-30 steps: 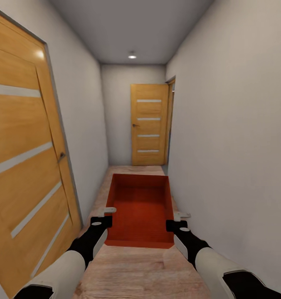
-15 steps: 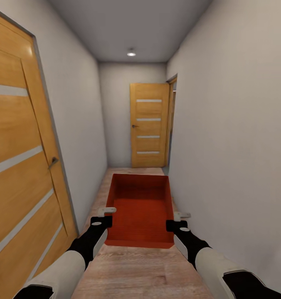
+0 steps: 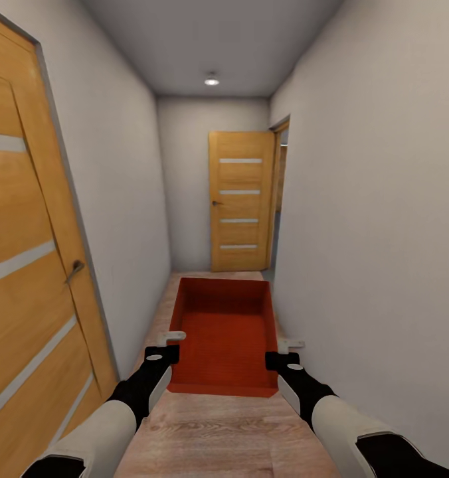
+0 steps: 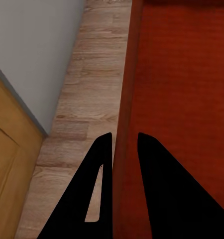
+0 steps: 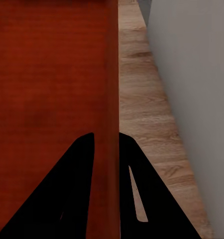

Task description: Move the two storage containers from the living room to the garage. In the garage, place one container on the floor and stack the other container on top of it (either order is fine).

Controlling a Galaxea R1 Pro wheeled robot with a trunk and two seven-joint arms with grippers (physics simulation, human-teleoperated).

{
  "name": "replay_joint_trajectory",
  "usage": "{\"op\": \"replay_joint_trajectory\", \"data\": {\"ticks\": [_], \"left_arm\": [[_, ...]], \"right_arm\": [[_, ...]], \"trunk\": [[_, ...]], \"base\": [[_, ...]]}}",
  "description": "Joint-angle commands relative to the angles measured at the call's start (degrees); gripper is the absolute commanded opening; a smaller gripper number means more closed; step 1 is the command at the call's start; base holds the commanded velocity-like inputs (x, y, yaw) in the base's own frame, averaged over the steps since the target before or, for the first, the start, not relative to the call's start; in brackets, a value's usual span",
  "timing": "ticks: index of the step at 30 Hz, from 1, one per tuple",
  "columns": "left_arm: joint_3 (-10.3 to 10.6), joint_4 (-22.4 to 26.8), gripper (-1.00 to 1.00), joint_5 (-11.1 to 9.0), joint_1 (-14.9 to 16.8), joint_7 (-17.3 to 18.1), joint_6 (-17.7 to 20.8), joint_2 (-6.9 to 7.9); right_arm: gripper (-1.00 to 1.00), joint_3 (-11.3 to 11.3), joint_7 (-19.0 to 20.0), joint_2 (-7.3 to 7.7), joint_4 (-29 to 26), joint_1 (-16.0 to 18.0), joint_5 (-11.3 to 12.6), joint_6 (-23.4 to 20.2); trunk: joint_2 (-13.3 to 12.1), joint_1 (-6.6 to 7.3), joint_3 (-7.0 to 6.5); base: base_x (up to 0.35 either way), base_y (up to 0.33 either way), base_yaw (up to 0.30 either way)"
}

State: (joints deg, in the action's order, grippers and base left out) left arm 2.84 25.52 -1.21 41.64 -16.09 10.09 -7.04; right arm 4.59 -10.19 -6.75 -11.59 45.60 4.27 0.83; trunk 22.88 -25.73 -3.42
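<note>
We held one storage container [image 3: 224, 332] level between us, left gripper [image 4: 124, 149] and right gripper [image 5: 106, 144] each apparently pinching a side wall, so it cleared the narrow corridor.

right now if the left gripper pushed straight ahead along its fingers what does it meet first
Nothing new: the left gripper already straddles the storage container's side wall, so it would slide along that wall. Beyond lie wood floor and, far off, the hallway's end door, depth unclear.
</note>
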Motion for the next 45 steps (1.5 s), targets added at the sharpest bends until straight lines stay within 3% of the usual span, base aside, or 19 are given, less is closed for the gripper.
{"op": "replay_joint_trajectory", "data": {"ticks": [1, 45], "left_arm": [[-0.21, 0.15, -1.0, 0.86, 0.02, -0.96, 0.55, 0.8], [-0.21, 0.15, -1.0, 0.93, 0.02, -0.96, 0.55, 0.8]], "right_arm": [[-1.0, -0.16, -0.36, 1.38, -0.01, 0.02, 0.03, 0.14], [-1.0, -0.27, -0.36, 1.47, -0.01, 0.02, 0.03, 0.17]], "trunk": [[0.04, -0.05, 0.02], [0.04, -0.05, 0.02]], "base": [[0.324, 0.127, 0.0], [0.324, 0.015, 0.016]]}}
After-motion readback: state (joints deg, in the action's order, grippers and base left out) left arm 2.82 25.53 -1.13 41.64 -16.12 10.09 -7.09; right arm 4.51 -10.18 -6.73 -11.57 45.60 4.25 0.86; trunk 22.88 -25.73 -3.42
